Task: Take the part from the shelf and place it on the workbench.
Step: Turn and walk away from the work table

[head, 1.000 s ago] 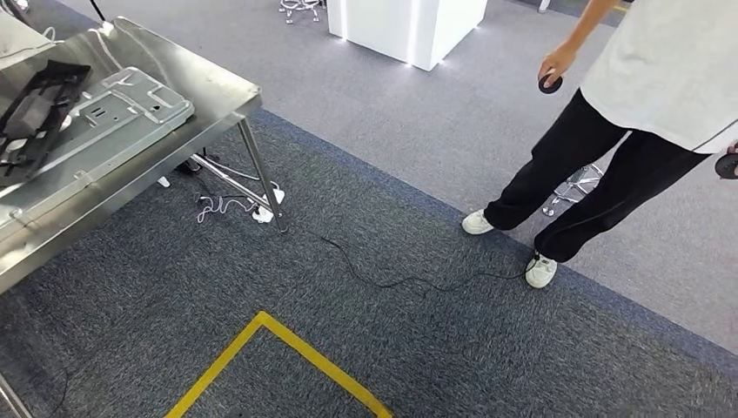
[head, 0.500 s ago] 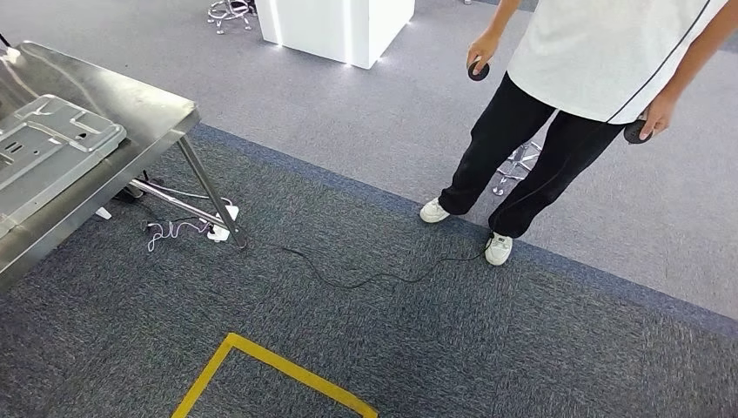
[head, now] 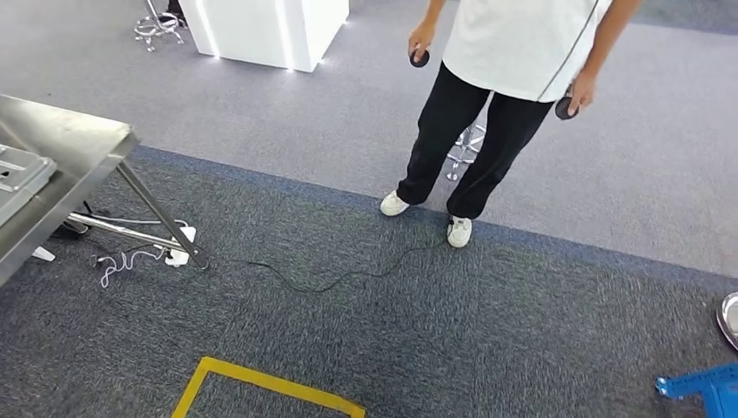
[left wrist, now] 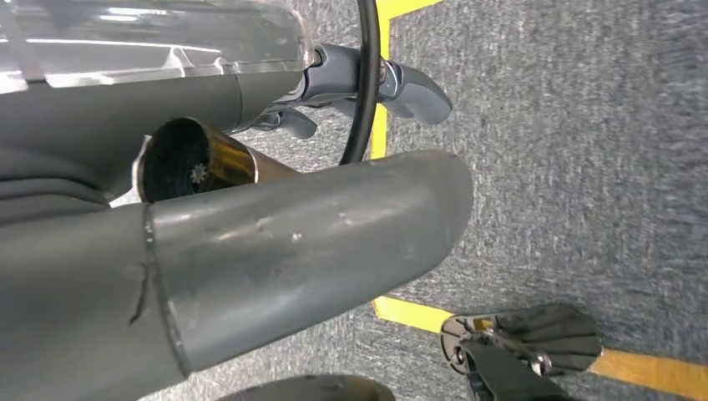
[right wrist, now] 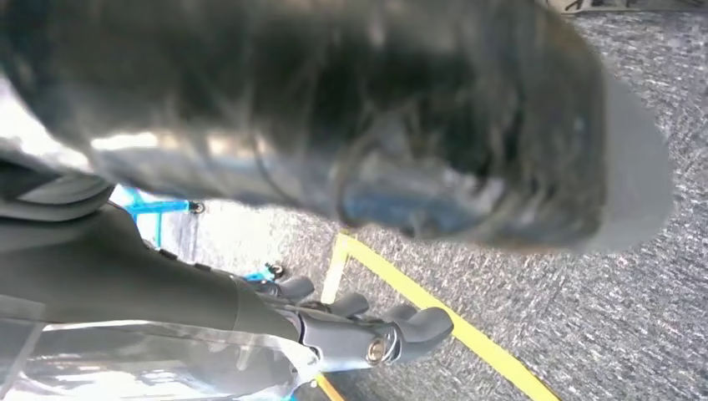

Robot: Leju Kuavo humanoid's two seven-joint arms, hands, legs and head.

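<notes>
A: Where does the workbench (head: 74, 148) stand?
B: At the left edge, and a metal part (head: 19, 174) lies on it. Under its leg (head: 161, 218), a power strip (head: 178, 255) lies on the carpet.
A: And the person (head: 487, 104)?
B: Farther back, right of the middle. A cable (head: 348, 274) runs on the floor from near the bench leg toward the shoes.
A: Behind the bench?
B: A pedestal (head: 261, 30), at the top left. A floor tape corner (head: 261, 383) lies near, bottom centre
</notes>
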